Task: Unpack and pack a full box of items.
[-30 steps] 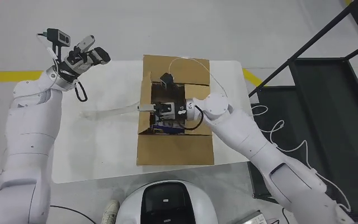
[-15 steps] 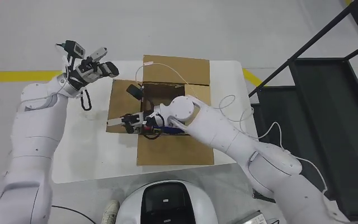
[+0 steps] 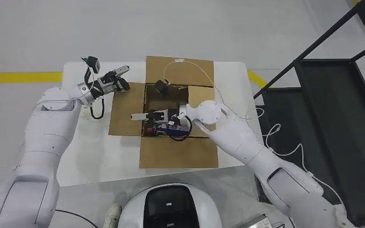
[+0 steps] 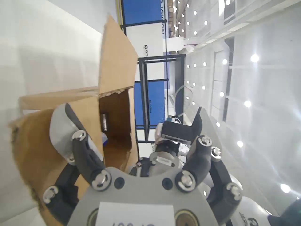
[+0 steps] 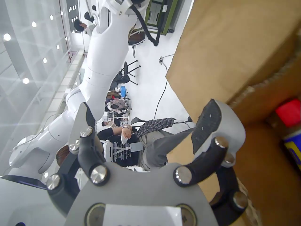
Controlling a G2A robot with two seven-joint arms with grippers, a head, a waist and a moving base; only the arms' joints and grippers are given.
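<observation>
The cardboard box (image 3: 178, 151) is parked mid-table (image 3: 85, 154) with three flaps folded out and the right one folded in. It's matte brown corrugated board, a bit ragged along the torn edges. Inside, a red cap (image 5: 288, 115) and a blue item (image 3: 174, 130) can be made out.

The right gripper (image 3: 140, 117) is held over the box's left wall, jaws spread wide, nothing gripped. The left gripper (image 3: 121, 78) is seen at the far corner of the left flap (image 3: 126, 111), also spread wide and empty. Whether cardboard is touched there can't be told.

A thin white cable (image 3: 188, 61) is looped over the far flap. Smooth white tabletop is seen between the left flap and the table's left edge.
</observation>
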